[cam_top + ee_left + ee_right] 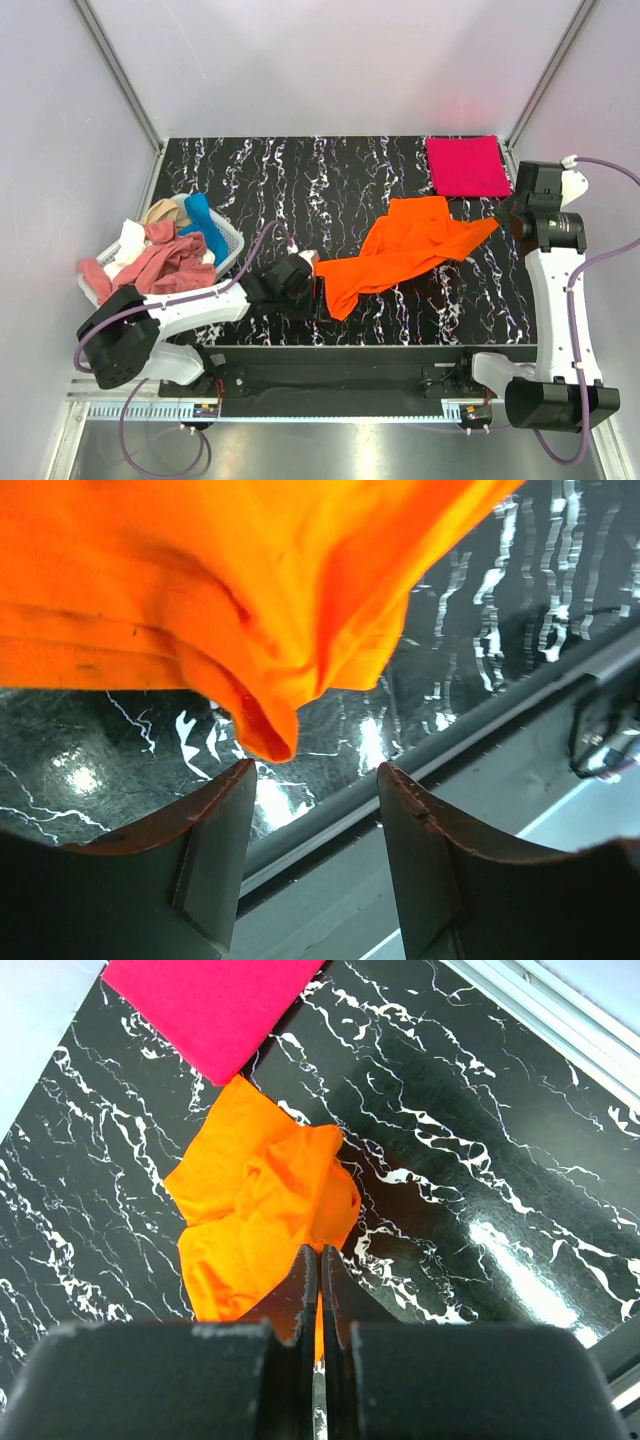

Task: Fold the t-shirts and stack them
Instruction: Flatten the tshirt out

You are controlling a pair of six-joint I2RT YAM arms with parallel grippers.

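The orange t-shirt [405, 250] lies rumpled and half spread on the table [300, 180], strung out between our two pincers. One bunched corner droops just ahead of the left pincer [315, 770], and the opposite tip runs right up to the right pincer [318, 1250].

We judge it to be light, limp and thin. It will sag and fold over itself wherever it is lifted, and it will drag rather than slide on the glossy top. The best holds look like the hems or shoulder corners, taken with both pincers so the cloth can be drawn flat.

The left pincer is released. Its fingers [225, 820] stand apart with nothing between them, and the orange corner hangs just beyond their tips. That arm reaches low and forward along the near edge.

The right pincer is clenched. A sliver of orange shows between its closed fingers, so we judge it is pinching the shirt's tip. Its arm stands at the table's right side, with the wrist turned inward.

Beyond the right pincer, a crimson-pink t-shirt [215, 1000] lies folded flat. Well to the left of the left pincer, a basket [232, 245] holds more shirts.
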